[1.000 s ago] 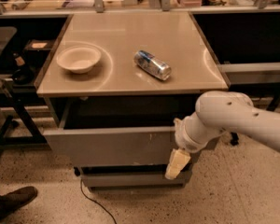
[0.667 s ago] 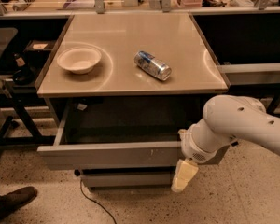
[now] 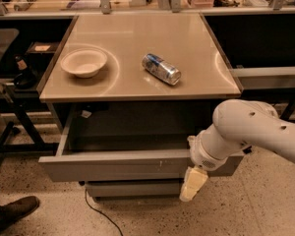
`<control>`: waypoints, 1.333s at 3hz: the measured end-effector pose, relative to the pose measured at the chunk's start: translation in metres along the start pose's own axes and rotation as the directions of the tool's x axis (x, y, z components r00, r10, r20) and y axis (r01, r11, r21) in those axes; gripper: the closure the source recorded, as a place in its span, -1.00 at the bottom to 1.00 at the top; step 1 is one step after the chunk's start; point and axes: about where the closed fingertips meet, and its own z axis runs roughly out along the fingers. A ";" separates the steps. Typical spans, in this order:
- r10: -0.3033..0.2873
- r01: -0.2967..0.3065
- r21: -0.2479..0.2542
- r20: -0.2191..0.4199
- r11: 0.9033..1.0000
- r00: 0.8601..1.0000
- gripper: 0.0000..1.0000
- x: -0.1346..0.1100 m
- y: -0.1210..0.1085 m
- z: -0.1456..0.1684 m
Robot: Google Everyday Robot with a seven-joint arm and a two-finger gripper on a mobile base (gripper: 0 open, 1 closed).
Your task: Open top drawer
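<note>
Hidden: part of the drawer [image 3: 118, 164] front right of centre is covered by the arm [image 3: 250, 129]. The arm is cut off by the right edge, and a shoe [image 3: 14, 212] by the lower left corner.
Hard to make out: the drawer's inside is dark, and nothing in it can be told.
Gripper [image 3: 192, 185]: only a pale cream, blunt piece is seen, hanging below the wrist at the drawer front's lower right edge. Whether it is grasping or released cannot be told.
Drawer: pulled well out from under the table [image 3: 137, 38]. Its front is flat grey metal without a handle, and small white scuffs are seen right of centre.
Below: a shorter grey front [image 3: 132, 189] is set further back.
Table: the top is smooth, tan and glossy.
Bowl [image 3: 83, 62]: round, shallow and off-white, on the left of the top.
Can [image 3: 161, 69]: shiny metal with blue print, lying on its side near the middle, apart from the bowl.
Floor: speckled stone, crossed by a thin black cable [image 3: 96, 213].
Change: the drawer front stands farther out than one second ago. The gripper is further forward.
</note>
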 end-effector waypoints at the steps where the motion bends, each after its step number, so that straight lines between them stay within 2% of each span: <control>1: 0.036 -0.038 -0.046 -0.036 0.998 0.999 -1.00 0.017 0.017 0.002; 2: 0.065 -0.069 -0.071 -0.058 0.995 0.996 -1.00 0.027 0.030 -0.002; 3: 0.123 -0.131 -0.093 -0.092 0.987 0.988 -1.00 0.046 0.063 -0.023; 4: 0.151 -0.162 -0.099 -0.104 0.982 0.983 -1.00 0.052 0.078 -0.033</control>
